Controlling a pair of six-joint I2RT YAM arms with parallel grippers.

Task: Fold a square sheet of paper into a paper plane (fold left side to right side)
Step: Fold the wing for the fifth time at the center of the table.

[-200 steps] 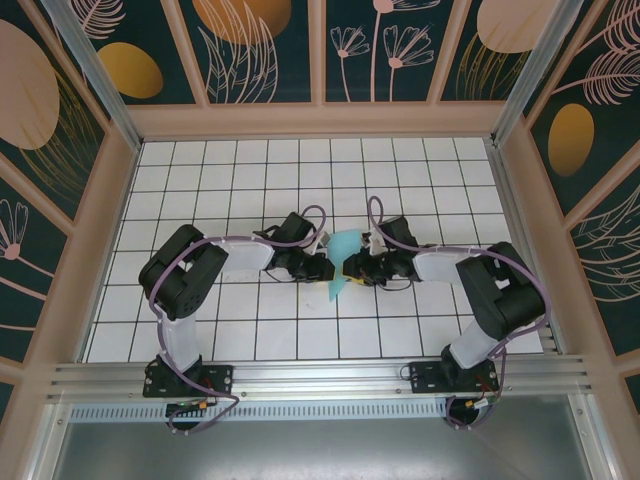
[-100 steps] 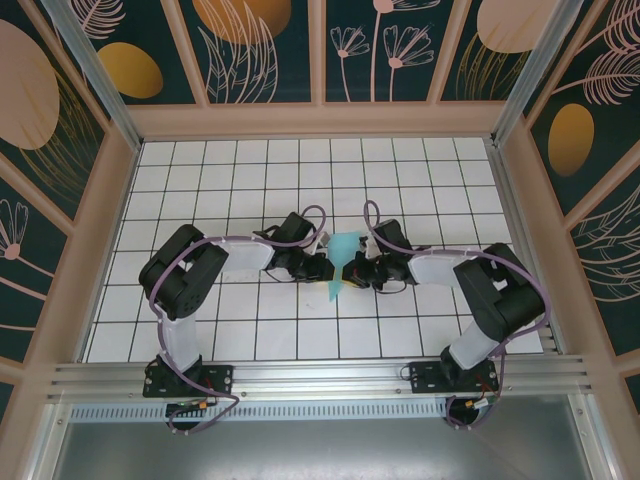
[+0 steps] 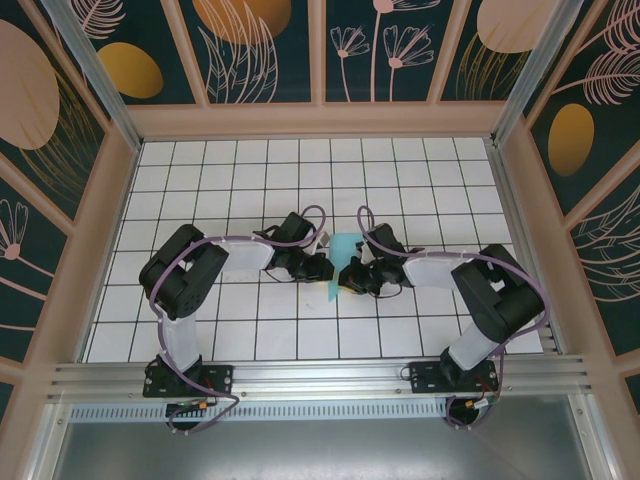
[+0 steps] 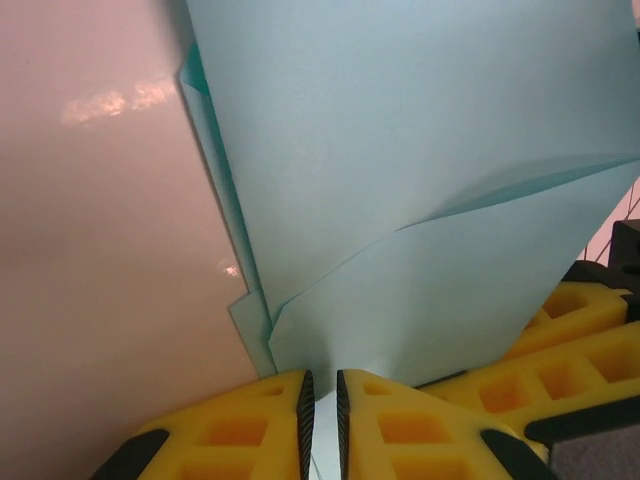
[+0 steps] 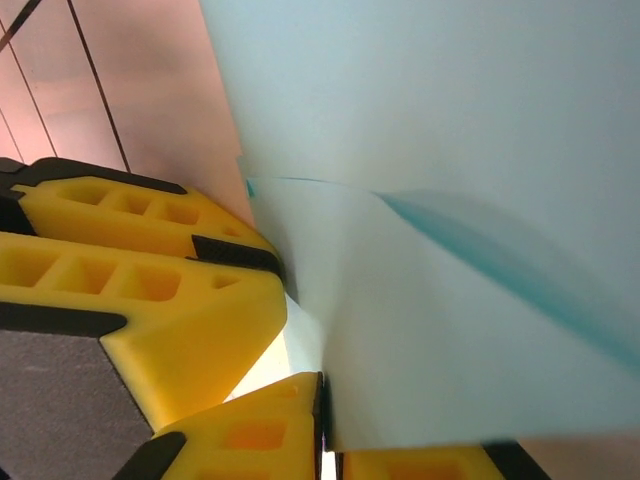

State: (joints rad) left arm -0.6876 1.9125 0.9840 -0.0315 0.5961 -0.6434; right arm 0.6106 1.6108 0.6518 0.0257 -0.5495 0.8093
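Paper plane (image 3: 344, 247) half-folded, pressed down by clenched left claw (image 4: 322, 390); apparently mid-crease, next needing left side laid rightward.

**What there is, counted**

One folded sheet of paper (image 3: 345, 247), turquoise. Two robot arms: one left arm (image 3: 190, 275) and one right arm (image 3: 490, 290). Two grippers: one left gripper (image 3: 320, 268) and one right gripper (image 3: 347, 276), each with two yellow fingers (image 4: 250, 425). One table (image 3: 250, 180), its top marked in a black grid.
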